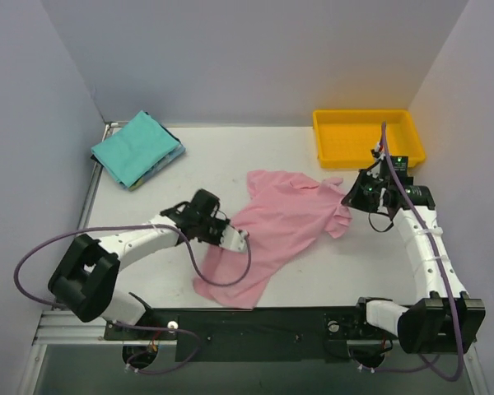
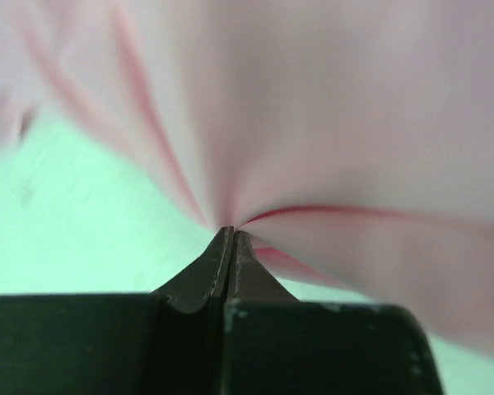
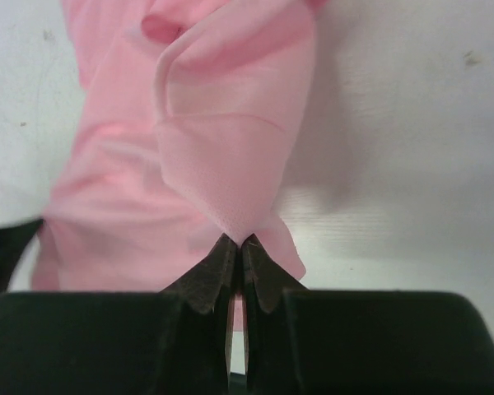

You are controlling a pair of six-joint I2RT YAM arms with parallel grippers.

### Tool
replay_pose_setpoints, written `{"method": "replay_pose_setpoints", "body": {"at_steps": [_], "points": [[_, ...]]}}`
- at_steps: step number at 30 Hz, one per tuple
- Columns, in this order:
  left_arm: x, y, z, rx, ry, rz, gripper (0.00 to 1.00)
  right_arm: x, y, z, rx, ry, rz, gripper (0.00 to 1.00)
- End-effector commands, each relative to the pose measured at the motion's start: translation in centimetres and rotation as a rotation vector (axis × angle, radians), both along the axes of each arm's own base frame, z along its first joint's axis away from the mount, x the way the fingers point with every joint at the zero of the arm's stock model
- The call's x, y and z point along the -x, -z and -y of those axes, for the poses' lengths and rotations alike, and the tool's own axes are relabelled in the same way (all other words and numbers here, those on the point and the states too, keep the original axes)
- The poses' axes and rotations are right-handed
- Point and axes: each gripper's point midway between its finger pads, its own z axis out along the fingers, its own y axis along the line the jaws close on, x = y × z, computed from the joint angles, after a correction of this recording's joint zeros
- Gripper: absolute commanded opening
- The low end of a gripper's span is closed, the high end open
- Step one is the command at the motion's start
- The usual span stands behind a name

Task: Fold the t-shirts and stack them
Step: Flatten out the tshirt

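Cloth of the light pink t-shirt (image 1: 284, 222) lies crumpled on the worktop (image 1: 329, 276), spread between both end effectors. The left end effector (image 2: 230, 234) is pinched tight on a fold, seemingly a side edge, though that view is blurred. The right end effector (image 3: 236, 243) is clamped on the opposite edge. The folded teal-green t-shirt (image 1: 133, 146) sits well beyond the left end effector.

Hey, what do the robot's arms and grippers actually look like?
The left arm and right arm are white links with black joints and chunky black bases. A purple cable loops along each. The left gripper and right gripper have matte black fingers tapering to thin tips. A small green light glows near the right wrist.
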Motion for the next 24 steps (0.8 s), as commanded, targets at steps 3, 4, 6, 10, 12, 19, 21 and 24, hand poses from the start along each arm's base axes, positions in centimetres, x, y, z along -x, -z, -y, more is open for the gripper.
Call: {"method": "replay_pose_setpoints", "body": {"at_steps": [3, 4, 6, 10, 12, 19, 21, 24], "points": [[-14.9, -7.1, -5.2, 0.116, -0.314, 0.204, 0.0, 1.2, 1.6, -8.7, -0.238, -0.111, 0.009, 0.0], [-16.6, -9.2, -5.1, 0.143, -0.355, 0.224, 0.02, 1.1, 1.9, -9.5, -0.276, -0.115, -0.001, 0.0], [-18.8, -10.2, -6.0, 0.174, -0.45, 0.194, 0.38, -0.2, 1.8, -10.0, -0.307, -0.088, 0.013, 0.0], [-15.6, -11.4, -5.6, 0.173, -0.388, 0.084, 0.52, -1.7, 1.7, -9.2, -0.264, -0.064, 0.017, 0.0], [-11.3, -11.2, -5.6, 0.153, -0.333, -0.025, 0.5, -1.8, 1.8, -9.1, -0.249, -0.075, 0.007, 0.0], [-2.2, -4.5, -11.4, -0.073, -0.385, -0.329, 0.5, -1.1, 2.8, -8.4, -0.22, -0.079, -0.013, 0.0], [-3.8, -3.4, -12.7, -0.096, -0.454, -0.324, 0.51, -1.0, 3.0, -8.4, -0.221, -0.086, -0.019, 0.0], [-4.8, -1.6, -14.0, -0.153, -0.477, -0.319, 0.53, -1.0, 3.3, -8.4, -0.218, -0.091, -0.03, 0.0]]}}
